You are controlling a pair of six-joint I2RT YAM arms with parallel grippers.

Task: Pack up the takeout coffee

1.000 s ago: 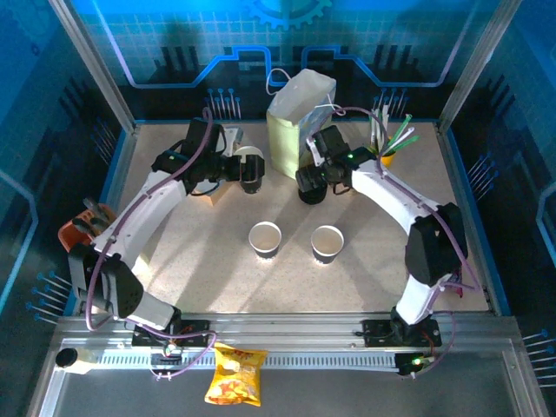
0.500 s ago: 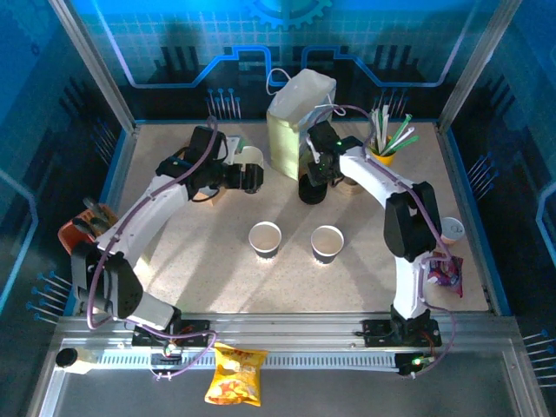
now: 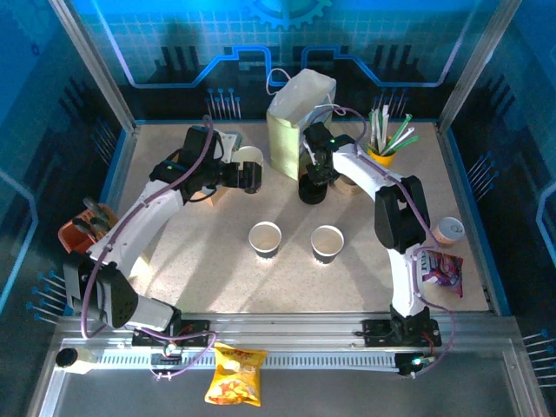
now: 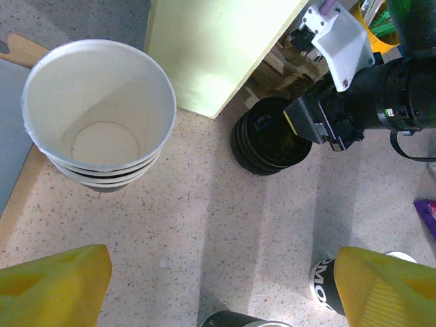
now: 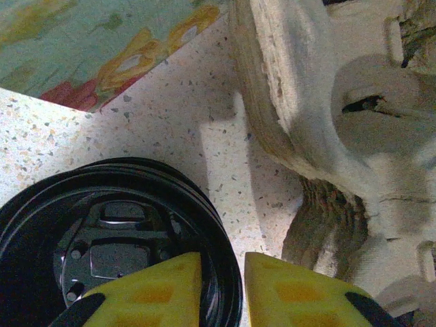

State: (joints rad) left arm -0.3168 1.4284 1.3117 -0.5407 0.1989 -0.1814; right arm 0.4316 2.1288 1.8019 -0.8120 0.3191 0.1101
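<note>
- Your left gripper (image 3: 250, 174) hovers over the far left part of the table (image 3: 200, 261). Its yellow fingers (image 4: 54, 289) are spread wide with nothing between them.
- Just beyond it, a stack of lidless cream cups (image 4: 99, 112) stands upright with mouths up, beside the left face of the paper bag.
- The pale paper bag (image 3: 291, 122) stands upright at the middle of the table's far edge.
- Your right gripper (image 5: 223, 289) is down on a stack of black lids (image 5: 116, 231), just in front of the bag's right corner. One finger sits inside the top lid and the other outside, closing on its rim.
- A moulded pulp carrier (image 5: 327, 102) lies just right of the lids.
- Two cups with cream insides and dark outsides stand upright at the table's centre, side by side and apart: the left open cup (image 3: 265, 237) and the right open cup (image 3: 327, 243). Both are lidless and outside the bag. I cannot tell which one is the takeout coffee.
- A yellow holder of straws (image 3: 382, 152) stands near the far right corner.
</note>
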